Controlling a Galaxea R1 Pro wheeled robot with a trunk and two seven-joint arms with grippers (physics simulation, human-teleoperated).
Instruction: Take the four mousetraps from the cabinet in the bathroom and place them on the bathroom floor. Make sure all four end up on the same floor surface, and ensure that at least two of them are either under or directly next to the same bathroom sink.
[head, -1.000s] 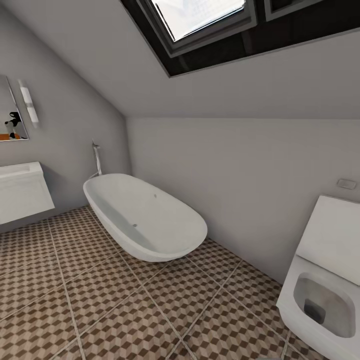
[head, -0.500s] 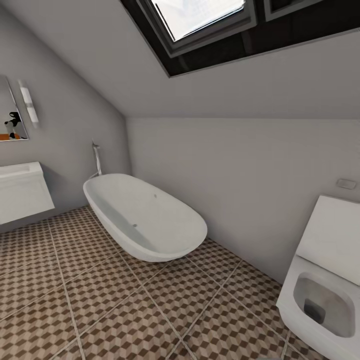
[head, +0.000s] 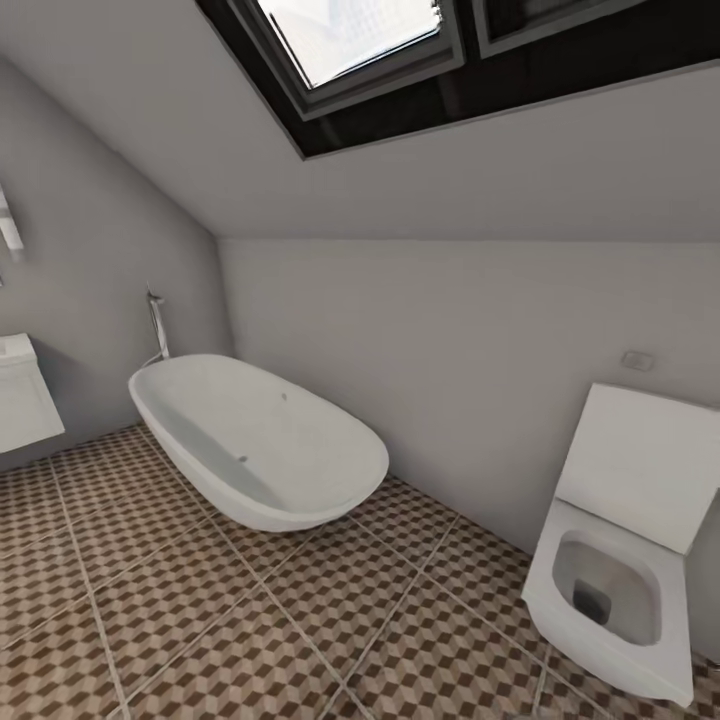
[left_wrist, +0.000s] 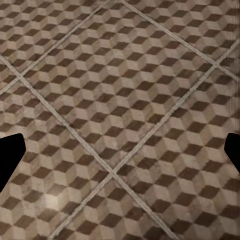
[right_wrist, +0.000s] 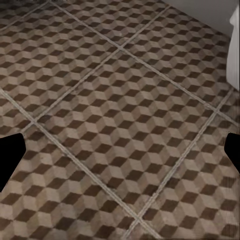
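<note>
The sink (head: 22, 395) is cut off at the head view's left edge — just one white corner of its vanity shows, hung above the floor (head: 300, 620). Beyond it stand the oval tub (head: 260, 440) and, at right, the toilet (head: 615, 580). Both wrist views look down on bare cube-patterned tile; the left gripper (left_wrist: 120, 155) and right gripper (right_wrist: 120, 155) show only dark fingertips at opposite edges — spread wide, holding nothing.

The bathroom floor (head: 300, 620) looks like matt printed tile with thin pale grout, while the bathtub (head: 260, 440) and toilet (head: 620, 560) look smooth, glossy white, the walls (head: 450, 350) flat matt grey.
</note>
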